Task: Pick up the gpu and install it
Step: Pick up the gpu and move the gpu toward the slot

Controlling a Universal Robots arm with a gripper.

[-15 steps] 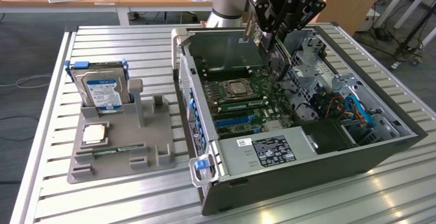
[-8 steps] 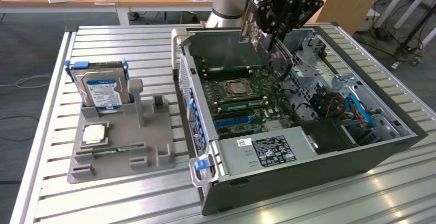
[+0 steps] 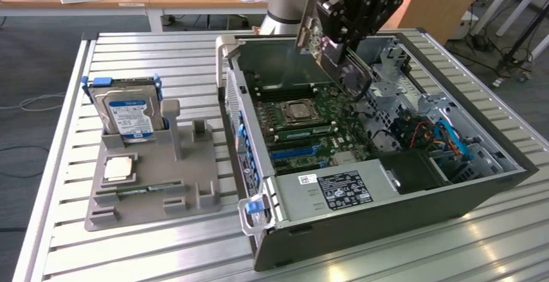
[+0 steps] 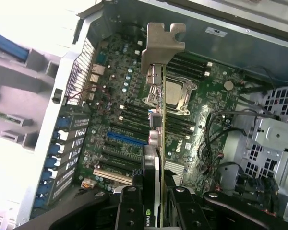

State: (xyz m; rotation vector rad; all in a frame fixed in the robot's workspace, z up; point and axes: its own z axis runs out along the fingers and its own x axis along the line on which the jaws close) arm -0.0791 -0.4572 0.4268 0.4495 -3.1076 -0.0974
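Note:
The gpu (image 3: 350,76), a thin dark card with a silvery bracket (image 4: 163,42) at one end, hangs tilted above the open computer case (image 3: 403,224). My gripper (image 3: 341,41) is shut on it and holds it over the motherboard (image 3: 313,128). In the wrist view the card (image 4: 156,143) shows edge-on between my black fingers (image 4: 129,211), with the gripper (image 4: 156,208) clamped on its near end. The card is apart from the board; below it lie the expansion slots, one of them blue (image 4: 127,139).
On the exterior view's left, a grey holder (image 3: 154,185) carries a silver hard drive (image 3: 130,112), a processor chip (image 3: 118,166) and a memory stick (image 3: 141,189). Inside the case are the power supply (image 3: 343,189), the processor socket (image 3: 296,111) and cables (image 3: 438,134). Everything stands on a slatted metal table (image 3: 137,256).

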